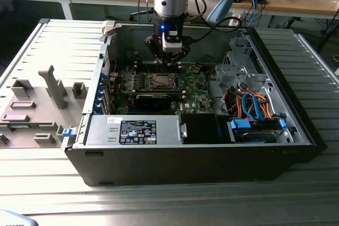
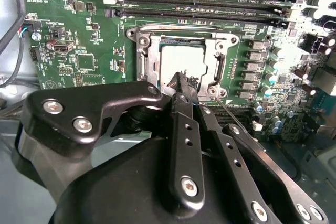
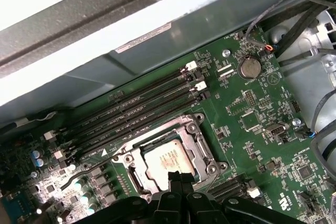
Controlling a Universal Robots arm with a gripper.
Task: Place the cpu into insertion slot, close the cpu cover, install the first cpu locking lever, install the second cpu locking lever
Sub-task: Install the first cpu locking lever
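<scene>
Progress roughly halfway, by the look: small flat square silver-grey cpu (image 2: 181,61) seated in dark square silver-rimmed insertion slot (image 2: 206,77), thin silvery frame-shaped cpu cover (image 2: 219,64) lowered around it. Latching seemingly not yet done, thin wire locking lever (image 2: 227,113) angling free beside insertion slot. Black metal pincer (image 2: 181,83) pressed together, empty, tips hovering a little above cpu and its cover.
</scene>
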